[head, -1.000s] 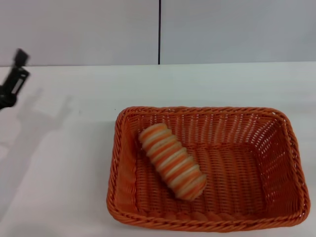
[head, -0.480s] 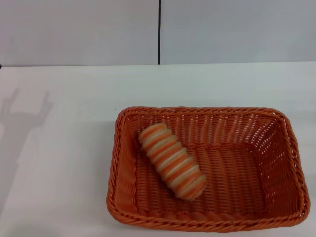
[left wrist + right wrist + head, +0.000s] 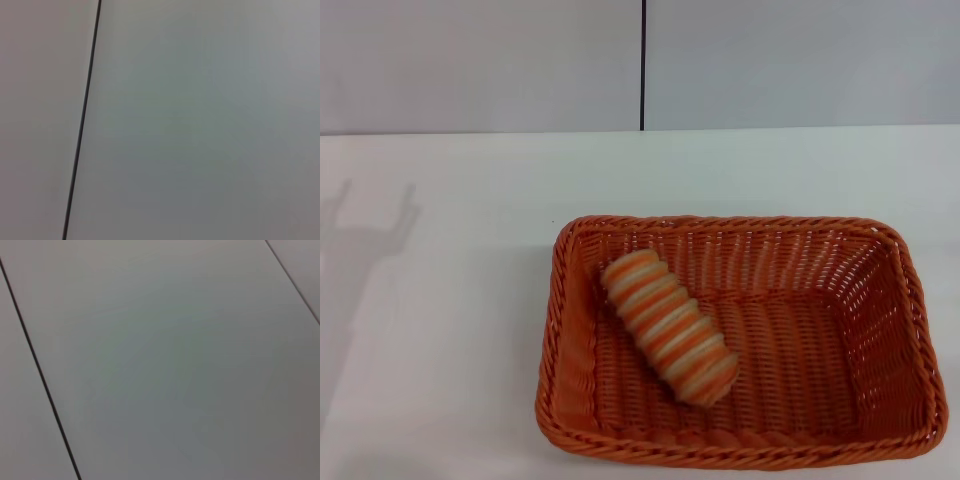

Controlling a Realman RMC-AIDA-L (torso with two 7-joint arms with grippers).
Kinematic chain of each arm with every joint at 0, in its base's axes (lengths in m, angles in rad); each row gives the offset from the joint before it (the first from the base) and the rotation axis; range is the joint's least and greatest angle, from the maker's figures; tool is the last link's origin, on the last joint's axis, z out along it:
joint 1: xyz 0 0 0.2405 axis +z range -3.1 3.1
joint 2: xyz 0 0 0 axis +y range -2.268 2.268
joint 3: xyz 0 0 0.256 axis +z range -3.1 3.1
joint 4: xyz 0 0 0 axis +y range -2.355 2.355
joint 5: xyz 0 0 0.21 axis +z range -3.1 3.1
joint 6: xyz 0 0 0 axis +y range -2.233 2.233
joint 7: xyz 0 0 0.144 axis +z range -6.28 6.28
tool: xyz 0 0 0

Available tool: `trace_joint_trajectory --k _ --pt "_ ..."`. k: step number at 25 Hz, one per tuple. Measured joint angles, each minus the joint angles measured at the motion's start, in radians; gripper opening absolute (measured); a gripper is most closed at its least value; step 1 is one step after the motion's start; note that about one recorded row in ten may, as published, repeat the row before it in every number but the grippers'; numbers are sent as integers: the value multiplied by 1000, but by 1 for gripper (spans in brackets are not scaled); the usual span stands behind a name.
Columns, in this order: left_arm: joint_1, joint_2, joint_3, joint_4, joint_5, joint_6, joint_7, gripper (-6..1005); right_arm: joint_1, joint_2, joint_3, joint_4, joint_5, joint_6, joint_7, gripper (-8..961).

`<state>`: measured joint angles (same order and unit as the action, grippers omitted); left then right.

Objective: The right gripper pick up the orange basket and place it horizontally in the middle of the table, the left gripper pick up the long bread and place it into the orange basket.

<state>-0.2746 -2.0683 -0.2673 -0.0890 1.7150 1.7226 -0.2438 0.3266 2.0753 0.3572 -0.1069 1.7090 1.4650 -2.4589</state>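
Even, fairly bright light fills the head view, with no glare on the white bench [image 3: 470, 180]. A soft grey shadow with two upright prongs lies on the bench's left edge, so light falls from the left and above. The orange basket [image 3: 570, 300] is reasonably sharp, though its near rim softens slightly; the long bread [image 3: 668, 327] casts a faint shadow on the weave. Both wrist views are dimmer, showing flat grey panels with thin dark seams and slight darkening toward the corners.
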Motion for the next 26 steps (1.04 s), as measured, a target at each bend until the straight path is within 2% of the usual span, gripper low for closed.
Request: trace_joint_trajectory --k 26 --pt "-7 -3 9 -4 10 -5 -2 813 2 -2 -4 1 -3 -20 -1 274"
